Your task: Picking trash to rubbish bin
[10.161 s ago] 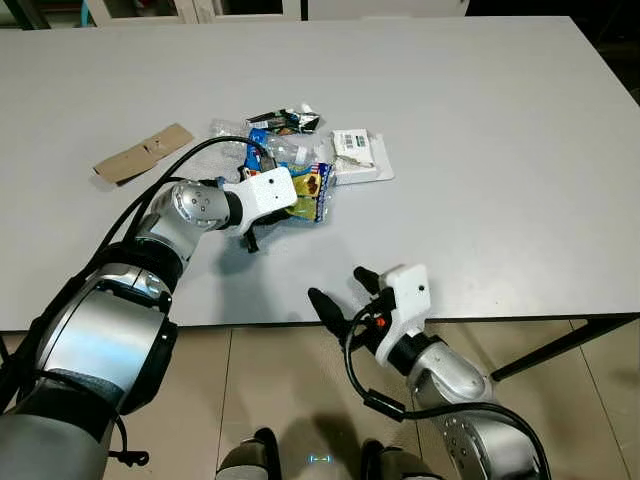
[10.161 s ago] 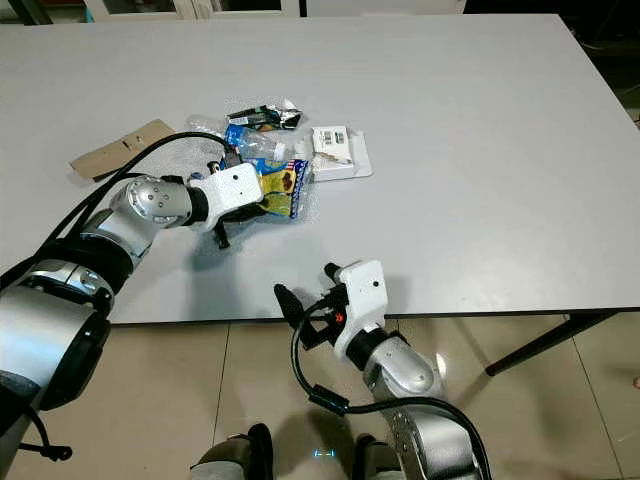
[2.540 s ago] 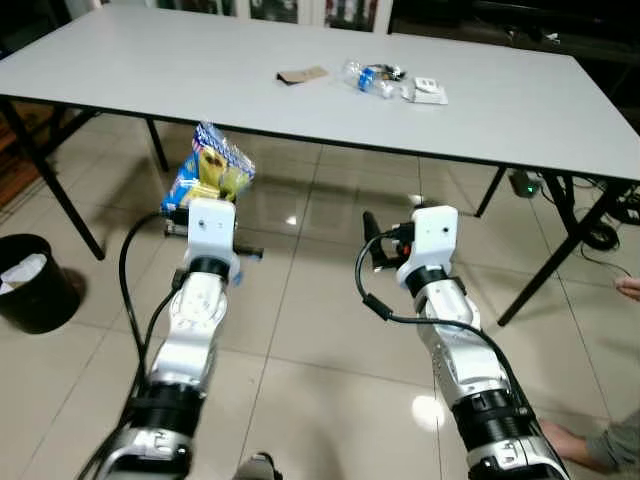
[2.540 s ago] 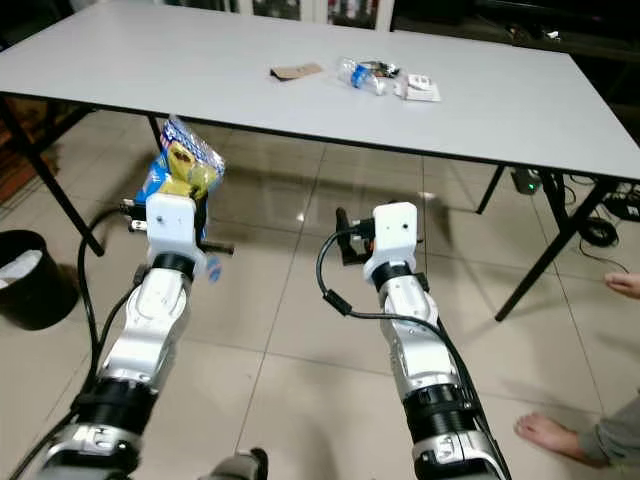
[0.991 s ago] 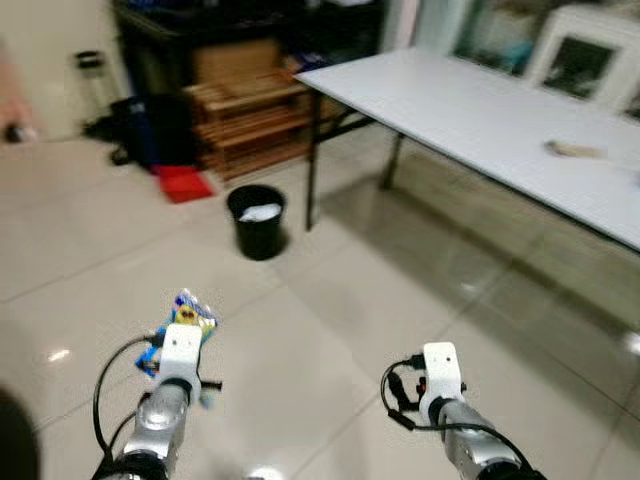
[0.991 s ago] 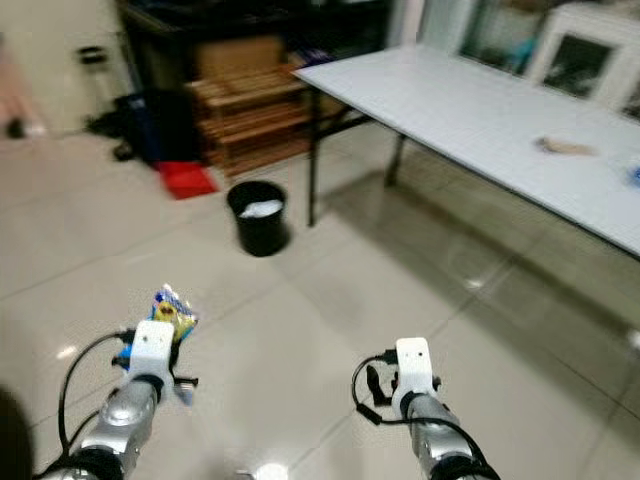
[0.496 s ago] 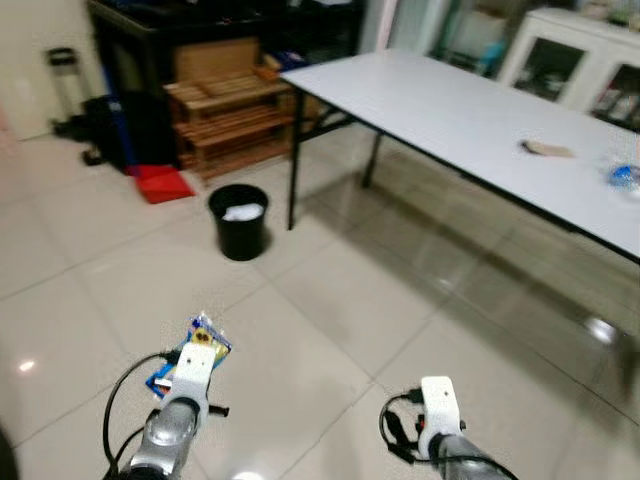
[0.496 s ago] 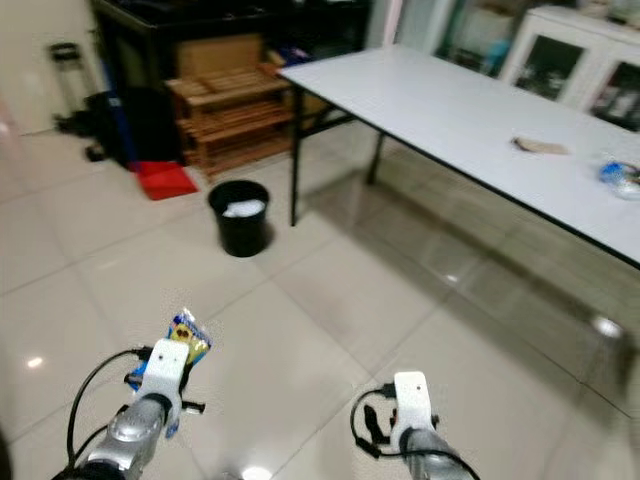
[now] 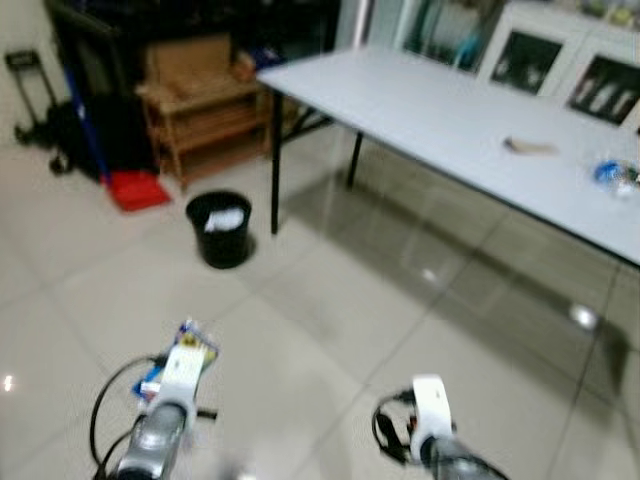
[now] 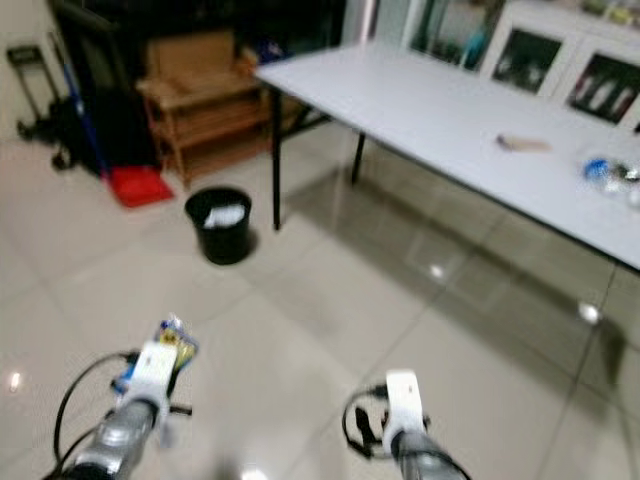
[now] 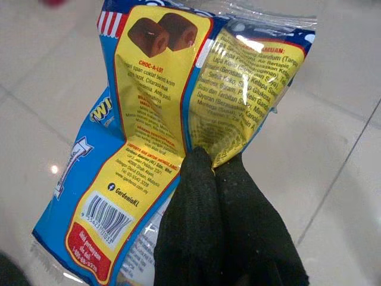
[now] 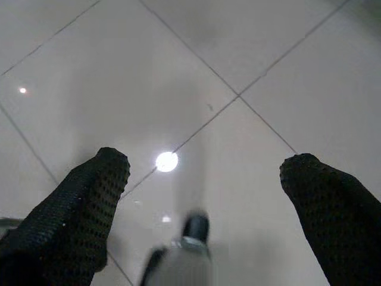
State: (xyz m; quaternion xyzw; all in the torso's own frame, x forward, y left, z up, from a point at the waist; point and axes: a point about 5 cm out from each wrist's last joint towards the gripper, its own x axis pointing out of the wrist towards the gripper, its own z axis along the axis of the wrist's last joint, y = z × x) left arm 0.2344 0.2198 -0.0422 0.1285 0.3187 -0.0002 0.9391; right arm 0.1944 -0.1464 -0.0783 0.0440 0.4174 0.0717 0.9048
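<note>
While the blue and yellow snack wrapper [image 11: 178,113] hangs above the tiled floor [image 9: 330,310], my left tool [image 11: 205,164] has its two black fingers pressed together on the wrapper's crumpled middle, low at my left side. My right tool [image 12: 205,196] is held over the tiles with its fingers spread wide and nothing between them. Ahead and to my left stands the black rubbish bin [image 9: 221,229], with something pale inside it, near one leg of the long white counter [image 9: 450,120], which carries a scrap of cardboard [image 9: 529,147] and more trash [image 9: 612,175] farther along.
</note>
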